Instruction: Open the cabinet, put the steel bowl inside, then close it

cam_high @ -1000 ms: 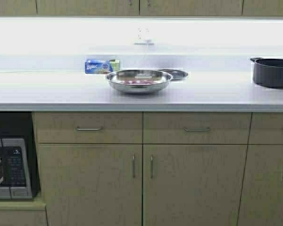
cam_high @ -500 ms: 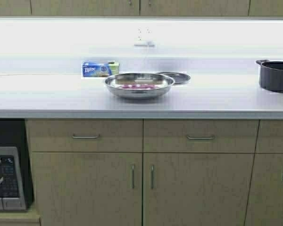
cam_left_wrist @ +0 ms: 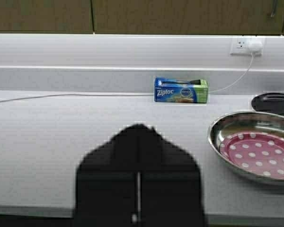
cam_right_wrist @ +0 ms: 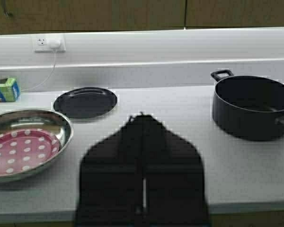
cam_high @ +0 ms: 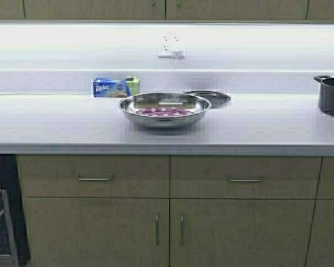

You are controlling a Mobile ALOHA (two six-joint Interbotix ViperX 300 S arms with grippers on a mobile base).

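White countertop (cam_high: 55, 125) runs the full width of the high view, backed by a brightly lit white wall with a power outlet (cam_high: 171, 47) and a plugged-in cable. Taking the steel bowl (cam_high: 164, 109) as the landmark: it sits upright on the countertop near the middle, its inner bottom red with white dots. Just behind it, toward the robot's right, lies a flat dark plate (cam_high: 209, 98), partly hidden by the bowl's rim. Behind the bowl, toward the left, a blue Ziploc box (cam_high: 116, 87) stands against the wall. Well to the right of the bowl, a black pot (cam_high: 333, 95) with side handles stands at the edge of the high view. Above the bowl, only the lower edge of the cabinet (cam_high: 167, 9) shows, both doors closed, with the handle ends visible near the centre seam. Below the bowl are under-counter drawers and doors (cam_high: 167, 211) with steel bar handles. The left gripper (cam_left_wrist: 138, 176) is held up short of the counter's front edge, left of the bowl and apart from it, fingers pressed together with only a thin seam between them. The right gripper (cam_right_wrist: 143, 177) is likewise short of the front edge, right of the bowl, between it and the pot, fingers pressed together and holding nothing.
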